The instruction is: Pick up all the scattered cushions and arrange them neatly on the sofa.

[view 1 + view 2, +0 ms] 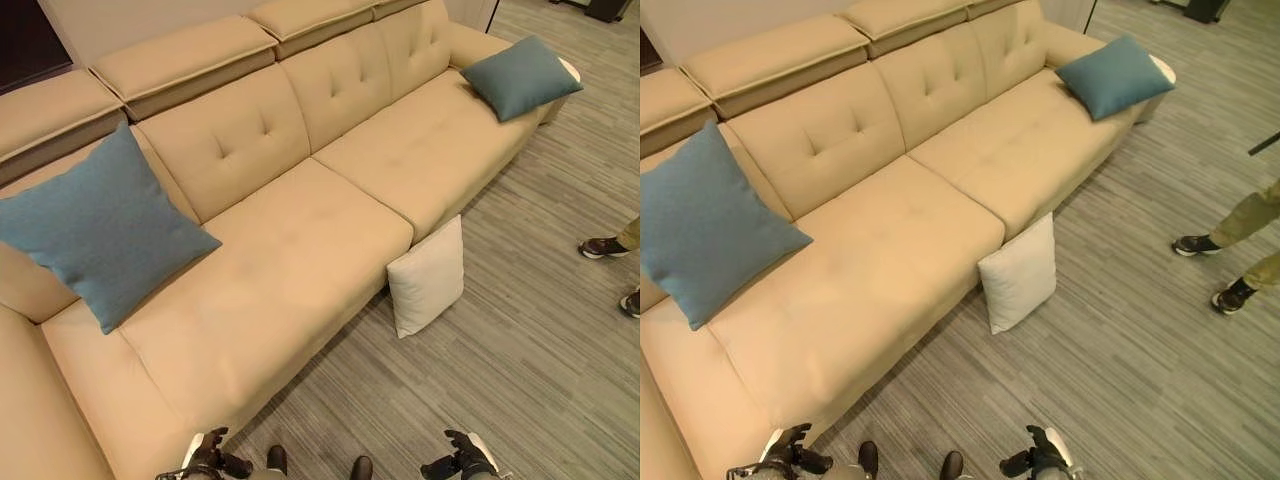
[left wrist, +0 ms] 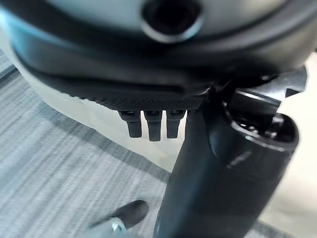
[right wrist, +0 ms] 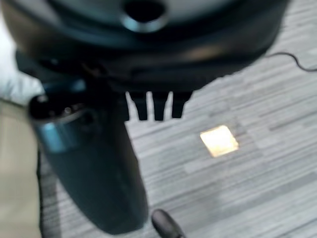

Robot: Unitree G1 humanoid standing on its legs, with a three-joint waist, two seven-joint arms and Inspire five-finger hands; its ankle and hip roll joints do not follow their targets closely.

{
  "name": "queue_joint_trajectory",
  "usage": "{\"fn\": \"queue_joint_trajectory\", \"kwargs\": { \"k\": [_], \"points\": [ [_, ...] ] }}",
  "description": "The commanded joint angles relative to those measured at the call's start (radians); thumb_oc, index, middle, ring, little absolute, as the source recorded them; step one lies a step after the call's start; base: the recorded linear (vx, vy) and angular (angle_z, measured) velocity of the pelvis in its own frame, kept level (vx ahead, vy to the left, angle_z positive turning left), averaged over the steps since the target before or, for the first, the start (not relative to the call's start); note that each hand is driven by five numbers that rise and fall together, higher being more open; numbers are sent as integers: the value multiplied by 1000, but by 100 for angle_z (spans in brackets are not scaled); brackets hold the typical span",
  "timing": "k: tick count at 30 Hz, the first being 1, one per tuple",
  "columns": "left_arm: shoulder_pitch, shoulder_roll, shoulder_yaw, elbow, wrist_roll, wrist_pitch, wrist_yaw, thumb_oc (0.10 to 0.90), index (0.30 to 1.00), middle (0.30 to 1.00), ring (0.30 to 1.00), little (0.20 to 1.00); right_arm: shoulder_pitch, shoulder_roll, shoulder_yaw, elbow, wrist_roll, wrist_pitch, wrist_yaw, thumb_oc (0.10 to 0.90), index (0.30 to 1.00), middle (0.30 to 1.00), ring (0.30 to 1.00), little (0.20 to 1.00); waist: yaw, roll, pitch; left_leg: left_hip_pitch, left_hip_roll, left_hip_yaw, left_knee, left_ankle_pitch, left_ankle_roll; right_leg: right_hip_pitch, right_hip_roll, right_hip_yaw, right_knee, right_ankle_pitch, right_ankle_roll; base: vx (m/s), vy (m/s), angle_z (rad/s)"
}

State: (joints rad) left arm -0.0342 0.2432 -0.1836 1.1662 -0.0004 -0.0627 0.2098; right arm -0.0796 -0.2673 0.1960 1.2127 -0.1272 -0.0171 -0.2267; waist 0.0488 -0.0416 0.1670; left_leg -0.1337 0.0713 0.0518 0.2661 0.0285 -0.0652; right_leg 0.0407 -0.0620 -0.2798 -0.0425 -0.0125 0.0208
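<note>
A white cushion (image 1: 428, 278) stands on its edge on the floor, leaning against the front of the long beige sofa (image 1: 300, 260). One blue cushion (image 1: 100, 225) leans on the sofa's backrest at the left. Another blue cushion (image 1: 520, 75) lies at the sofa's far right end by the armrest. My left hand (image 1: 208, 455) hangs low by the sofa's near front edge, open and empty, its fingers (image 2: 153, 124) straight. My right hand (image 1: 465, 455) hangs over the floor, well short of the white cushion, also open with nothing in it.
A person's shoes (image 1: 605, 246) and trouser legs (image 1: 1250, 215) stand on the grey striped floor (image 1: 520, 380) at the right. Bare seat stretches between the two blue cushions. A bright patch (image 3: 219, 140) lies on the floor under my right hand.
</note>
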Motion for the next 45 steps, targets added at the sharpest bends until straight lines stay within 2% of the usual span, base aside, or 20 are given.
{"fn": "queue_joint_trajectory", "kwargs": {
  "k": [1,4,5,7,14,17,20,22,23,26,28,29,31,34,35,36,37,38,40,45],
  "points": [
    [-15,-22,-31,-15,-8,-12,2,800,900,900,900,900,-9,-68,4,-4,38,-14,-50,800,900,900,900,900,5,-32,37,-57,-89,-30,82,-125,55,-10,1,37,56,-69,40,167,-85,-6],
    [-13,-19,-36,-15,-3,-6,-3,800,900,900,900,900,0,-66,3,2,42,-12,-50,800,900,900,900,900,18,-40,30,-110,-119,-28,6,-111,62,25,15,47,45,-91,39,289,-67,-1],
    [-10,-17,-39,-10,3,-8,-4,800,900,900,900,900,3,-63,11,6,39,-13,-54,800,900,900,900,900,34,-32,24,-149,-139,-39,-65,-39,55,51,43,60,41,-107,38,198,-15,15],
    [-4,-15,-35,-10,-1,-9,-1,800,900,900,900,900,2,-60,18,9,31,-7,-54,800,900,900,900,900,60,-26,19,-168,-150,-65,-117,0,45,70,63,91,51,-129,40,241,-7,-6],
    [35,-10,10,13,-5,-2,-6,800,900,900,900,900,3,-46,28,12,-11,-1,-40,800,900,900,900,900,92,-34,-35,-67,-162,-70,-127,-59,93,89,28,98,179,-158,80,282,70,-51],
    [32,7,7,-16,-10,-1,-4,800,900,900,900,900,-14,-46,41,-9,-27,2,-31,800,900,900,900,900,82,-26,-17,-10,-160,-56,-127,-90,125,-25,-18,87,435,-26,148,178,94,-36],
    [19,21,9,-29,-20,-3,3,800,900,900,900,900,-30,-42,39,-32,-27,-1,-33,800,900,900,900,900,71,2,-2,36,-137,-49,-139,-114,137,-103,-86,7,542,0,154,150,34,11],
    [9,27,15,-29,-25,-2,9,800,900,900,900,900,-48,-45,42,-37,-29,-1,-35,800,900,900,900,900,69,16,-1,98,-117,-56,-182,-143,129,-122,-141,-73,435,-69,120,375,-115,-7],
    [8,29,17,-26,-24,-3,9,800,900,900,900,900,-53,-48,43,-38,-31,1,-34,800,900,900,900,900,65,19,3,117,-112,-56,-195,-147,123,-133,-148,-89,386,-65,118,259,-122,-19],
    [8,29,19,-15,-20,-4,9,800,900,900,900,900,-62,-52,43,-39,-32,4,-33,800,900,900,900,900,63,18,9,135,-108,-49,-213,-140,119,-150,-156,-114,306,-23,115,160,-128,-11],
    [10,27,29,16,-9,-4,13,800,900,900,900,900,-69,-58,50,-40,-47,13,-33,800,900,900,900,900,62,19,17,212,-86,-57,-241,-185,92,-191,-168,-141,174,44,155,326,-263,-1],
    [8,26,29,16,-9,-5,13,800,900,900,900,900,-70,-59,49,-40,-46,13,-33,800,900,900,900,900,60,14,20,203,-94,-52,-238,-171,95,-194,-176,-150,166,61,147,254,-212,-9],
    [13,22,31,24,-2,-9,13,800,900,900,900,900,-63,-58,53,-39,-47,10,-33,800,900,900,900,900,60,4,16,233,-93,-47,-227,-209,86,-168,-169,-148,141,66,147,205,-215,-5],
    [19,8,24,30,-8,-8,14,800,900,900,900,900,-58,-57,58,-40,-41,6,-37,800,900,900,900,900,54,1,-1,234,-61,-55,-180,-223,64,-158,-146,-134,159,46,122,264,-343,4],
    [21,-1,21,34,-9,-8,12,800,900,900,900,900,-51,-54,59,-39,-34,-2,-38,800,900,900,900,900,51,2,-9,224,-33,-58,-121,-194,38,-127,-109,-135,138,18,97,131,-228,-15],
    [21,-1,21,34,-9,-8,12,800,900,900,900,900,-51,-54,59,-39,-34,-2,-38,800,900,900,900,900,51,3,-9,224,-33,-59,-121,-194,37,-126,-108,-135,138,18,97,209,-462,1],
    [18,-9,16,34,-19,-7,11,800,900,900,900,900,-51,-57,56,-42,-21,-6,-48,800,900,900,900,900,53,-1,3,165,-7,-63,18,-122,13,-93,-80,-126,118,-6,71,77,-236,6],
    [17,-9,16,34,-19,-7,11,800,900,900,900,900,-51,-57,56,-42,-21,-6,-48,800,900,900,900,900,52,-1,2,163,-6,-63,21,-123,12,-94,-79,-127,118,-6,71,97,-362,7],
    [4,-16,5,14,-38,-8,10,800,900,900,900,900,-55,-67,49,-42,-2,-8,-62,800,900,900,900,900,63,-15,35,56,18,-59,217,-48,4,-58,-58,-124,101,-31,31,73,-299,-17],
    [0,-24,-20,-4,-33,-7,9,800,900,900,900,900,-46,-80,46,-26,7,-3,-70,800,900,900,900,900,75,-21,46,-29,-21,-45,189,-93,21,-18,-38,-110,73,-53,28,153,-174,-5]
  ]
}}
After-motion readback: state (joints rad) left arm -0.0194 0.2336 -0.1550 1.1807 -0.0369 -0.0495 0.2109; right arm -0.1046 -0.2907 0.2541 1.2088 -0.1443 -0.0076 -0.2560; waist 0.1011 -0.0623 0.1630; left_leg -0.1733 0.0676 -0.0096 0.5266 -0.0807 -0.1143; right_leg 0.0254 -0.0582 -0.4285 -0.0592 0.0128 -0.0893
